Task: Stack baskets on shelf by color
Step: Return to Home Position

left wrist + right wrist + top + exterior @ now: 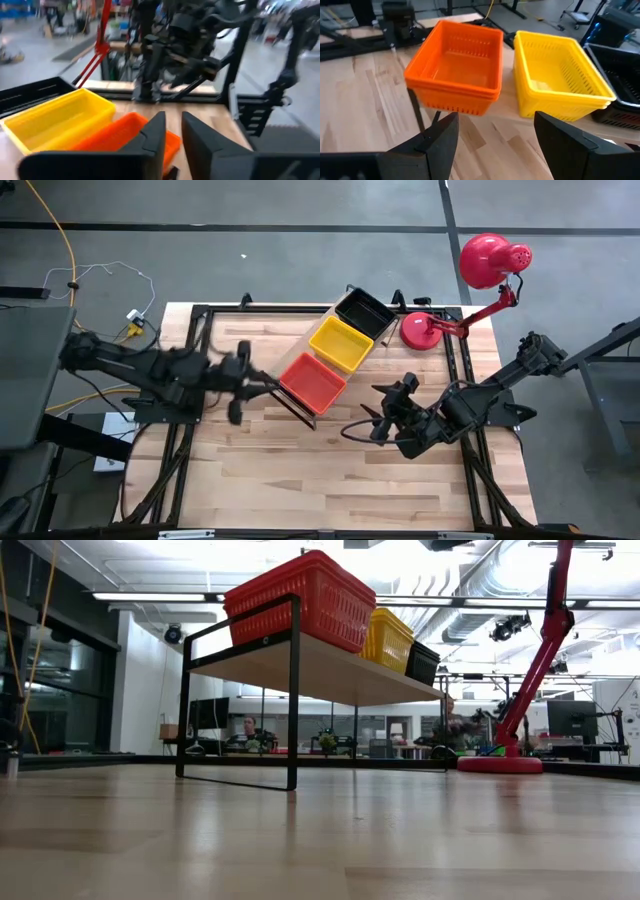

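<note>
Three baskets stand in a row on the shelf (300, 345), a light-wood board on black wire legs (292, 690). The orange basket (313, 380) is at the near end, the yellow basket (341, 343) in the middle and the black basket (364, 312) at the far end. In the right wrist view the orange basket (457, 70) and the yellow basket (557, 75) each show doubled rims, as if nested. My left gripper (238, 380) hovers left of the shelf, blurred, its fingers (172, 137) a narrow gap apart. My right gripper (380, 420) hangs right of the orange basket, partly open (495, 145) and empty.
A red desk lamp (470, 290) stands at the table's far right corner, its base (500, 762) on the wood. Bare plank tabletop (330, 470) lies near the front edge. Black frame rails (465, 380) run along the table's sides. People sit in the room beyond.
</note>
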Controlling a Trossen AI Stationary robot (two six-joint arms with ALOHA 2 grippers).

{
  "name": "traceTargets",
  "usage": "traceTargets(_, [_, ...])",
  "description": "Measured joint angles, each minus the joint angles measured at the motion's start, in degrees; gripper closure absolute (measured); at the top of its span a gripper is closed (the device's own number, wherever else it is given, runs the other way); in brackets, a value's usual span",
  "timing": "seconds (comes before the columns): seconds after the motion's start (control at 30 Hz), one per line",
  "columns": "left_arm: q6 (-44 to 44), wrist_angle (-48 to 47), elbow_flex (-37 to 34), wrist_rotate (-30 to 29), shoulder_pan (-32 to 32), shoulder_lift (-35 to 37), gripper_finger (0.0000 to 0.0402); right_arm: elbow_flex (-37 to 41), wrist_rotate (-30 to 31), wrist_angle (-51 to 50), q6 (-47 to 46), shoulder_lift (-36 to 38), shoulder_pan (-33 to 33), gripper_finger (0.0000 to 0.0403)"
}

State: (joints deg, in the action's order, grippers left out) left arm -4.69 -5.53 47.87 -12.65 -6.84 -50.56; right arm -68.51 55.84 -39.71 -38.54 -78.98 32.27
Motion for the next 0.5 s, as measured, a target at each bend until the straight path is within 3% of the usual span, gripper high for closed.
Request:
traceTargets(0.13, [1.35,10.32,-12.41,-3.73,-5.76,7.48,0.0392,0.0,1.63,1.34,0.06,0.0,-0.11,0.0155])
traceTargets(0.3, [6.73,12.43,-19.41,-3.24,-8.32,14.22,0.0398,0.0,2.01,1.52,-0.5,0.0,-0.9,0.0155])
traceTargets(0.37, [9.29,12.15,-20.51,-0.22,-7.98,16.27,0.04,0.0,2.24,1.69,-1.54,0.02,-1.43,0.0155])
traceTargets(0.5, [14.99,8.48,-21.46,13.41,-5.37,18.9,0.0401,-0.03,-0.29,1.92,-0.69,0.38,-2.11,0.0155])
